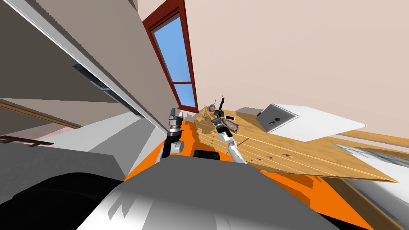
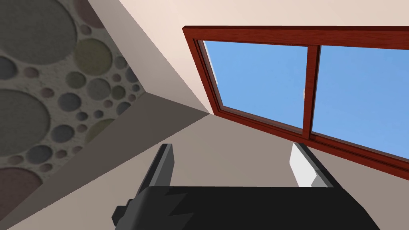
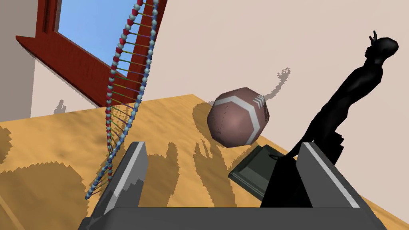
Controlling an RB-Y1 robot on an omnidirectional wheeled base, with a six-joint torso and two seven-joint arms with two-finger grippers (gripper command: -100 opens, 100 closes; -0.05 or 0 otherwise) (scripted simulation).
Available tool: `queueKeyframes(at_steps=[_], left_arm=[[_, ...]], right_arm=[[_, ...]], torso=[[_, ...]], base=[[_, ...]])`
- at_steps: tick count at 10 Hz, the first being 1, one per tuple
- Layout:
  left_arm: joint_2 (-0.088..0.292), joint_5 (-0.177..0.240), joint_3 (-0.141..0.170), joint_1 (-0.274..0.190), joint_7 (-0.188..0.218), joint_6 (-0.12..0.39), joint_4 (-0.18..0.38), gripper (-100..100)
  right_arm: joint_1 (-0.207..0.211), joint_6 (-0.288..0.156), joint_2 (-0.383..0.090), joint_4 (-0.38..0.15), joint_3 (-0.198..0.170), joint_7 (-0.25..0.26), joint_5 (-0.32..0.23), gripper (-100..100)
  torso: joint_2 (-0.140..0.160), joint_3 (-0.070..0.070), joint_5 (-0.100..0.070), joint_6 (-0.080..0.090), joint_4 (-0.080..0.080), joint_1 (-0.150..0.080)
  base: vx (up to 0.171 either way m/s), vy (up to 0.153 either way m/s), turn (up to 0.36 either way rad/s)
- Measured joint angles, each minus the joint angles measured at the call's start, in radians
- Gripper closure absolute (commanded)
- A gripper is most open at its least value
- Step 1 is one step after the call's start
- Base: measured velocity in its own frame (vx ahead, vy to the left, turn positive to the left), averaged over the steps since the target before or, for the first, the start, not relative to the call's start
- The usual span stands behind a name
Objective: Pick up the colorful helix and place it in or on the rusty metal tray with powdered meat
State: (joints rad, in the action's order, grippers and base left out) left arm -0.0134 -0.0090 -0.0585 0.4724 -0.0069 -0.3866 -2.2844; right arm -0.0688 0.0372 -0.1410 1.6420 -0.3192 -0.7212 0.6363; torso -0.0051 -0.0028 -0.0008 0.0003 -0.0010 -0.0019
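Note:
The colorful helix (image 3: 120, 100) stands upright on the wooden table (image 3: 52, 159), a twisted ladder of red, blue and pale beads. My right gripper (image 3: 223, 167) is open just in front of it; the helix's foot is just outside one finger (image 3: 128, 175), not between the two. In the head view the helix (image 1: 205, 113) is thin lines at the table's far end, with the right gripper (image 1: 217, 119) beside it. A brownish, rusty-looking oblong tray (image 1: 233, 126) lies next to the right wrist. My left gripper (image 1: 172, 114) is raised off the table's left side, open (image 2: 231, 163).
A brown ball with white stripes (image 3: 236, 118) and a black figure on a dark base (image 3: 343, 108) stand past the right gripper. A grey slab (image 1: 275, 117) rests on a white surface at the table's right. A wall and red-framed window (image 1: 175, 60) are behind.

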Motion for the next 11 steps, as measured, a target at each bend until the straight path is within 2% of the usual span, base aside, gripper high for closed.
queueKeyframes(at_steps=[2,4,6,9,11], left_arm=[[0.000,0.000,0.000,0.000,0.000,0.000,0.000,0],[0.000,0.000,0.000,0.000,0.000,0.000,0.000,0],[0.000,0.000,0.000,0.000,0.000,0.000,0.000,0],[0.000,0.000,0.000,0.000,0.000,0.000,0.000,0],[0.000,0.000,0.000,0.000,0.000,0.000,0.000,0]], right_arm=[[-0.051,-0.027,0.014,-0.048,-0.029,-0.054,0.061,-100],[-0.075,-0.048,0.013,-0.061,-0.042,-0.087,0.109,-100],[-0.108,-0.080,0.032,-0.084,-0.063,-0.126,0.163,-100],[-0.172,-0.122,0.040,-0.129,-0.088,-0.191,0.247,-100],[-0.201,-0.136,0.031,-0.149,-0.110,-0.229,0.298,-100]], torso=[[-0.002,-0.001,0.000,0.000,0.000,0.000],[0.000,0.000,0.000,0.000,0.000,0.001],[-0.001,-0.001,0.000,0.000,0.000,0.002],[-0.001,-0.001,0.000,0.000,0.000,0.001],[0.000,0.000,0.000,0.000,0.000,0.001]], base=[[0.055,-0.032,0.035],[0.039,-0.016,0.033],[0.071,-0.020,0.040],[0.054,-0.021,0.034],[0.035,-0.022,0.026]])
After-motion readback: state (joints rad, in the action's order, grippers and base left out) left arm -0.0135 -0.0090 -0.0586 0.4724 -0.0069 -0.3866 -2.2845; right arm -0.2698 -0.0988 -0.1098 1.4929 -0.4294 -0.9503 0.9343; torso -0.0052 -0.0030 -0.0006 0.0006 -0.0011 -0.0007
